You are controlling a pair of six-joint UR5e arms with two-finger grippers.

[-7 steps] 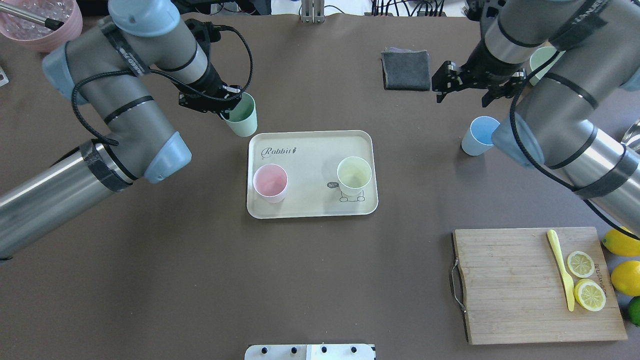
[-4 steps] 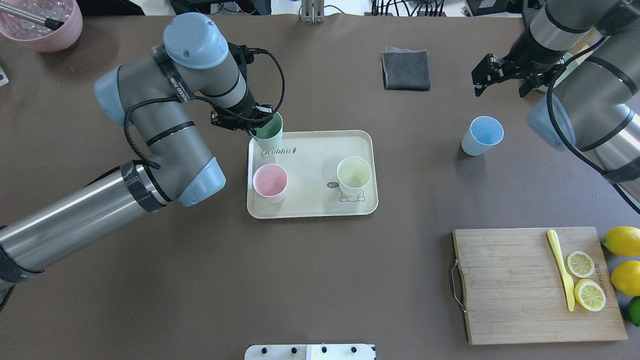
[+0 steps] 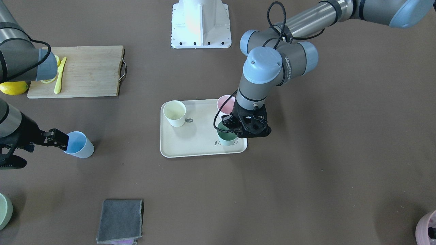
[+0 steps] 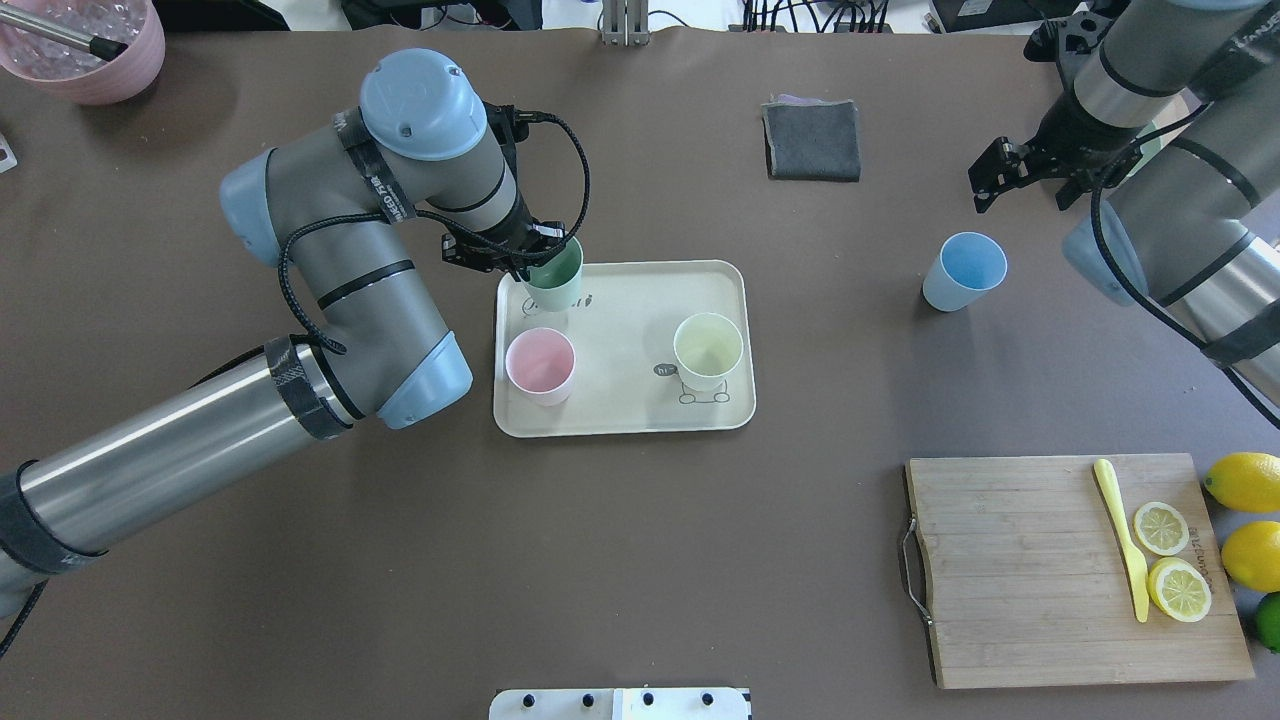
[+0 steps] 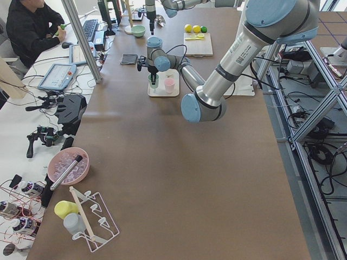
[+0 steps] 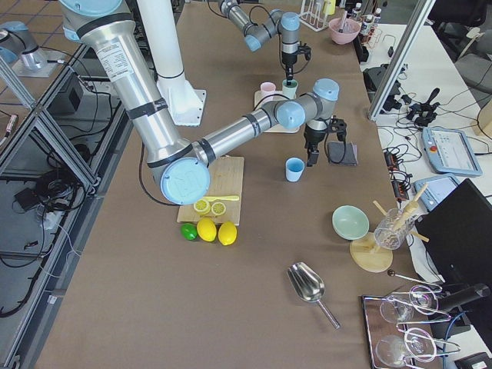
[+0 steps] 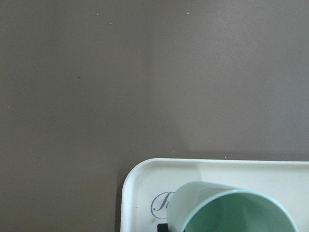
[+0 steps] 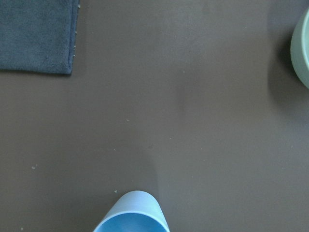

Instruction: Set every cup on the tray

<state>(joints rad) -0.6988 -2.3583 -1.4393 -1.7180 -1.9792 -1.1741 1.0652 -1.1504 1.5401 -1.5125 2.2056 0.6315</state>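
You are holding the mint green cup [image 4: 556, 283], clamped at its rim by the left gripper [image 4: 535, 264], over a far corner of the tray [image 4: 630, 310]; set it down level, clear of the raised rim, before letting go. The right gripper [image 4: 1028, 186] is hanging open near the blue cup [image 4: 962, 270]

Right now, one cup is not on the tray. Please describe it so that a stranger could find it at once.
Start at the cream tray in the middle of the table. On the robot's right of it, alone on the brown table, stands the light blue cup. It is the only blue cup and the only one away from the tray.
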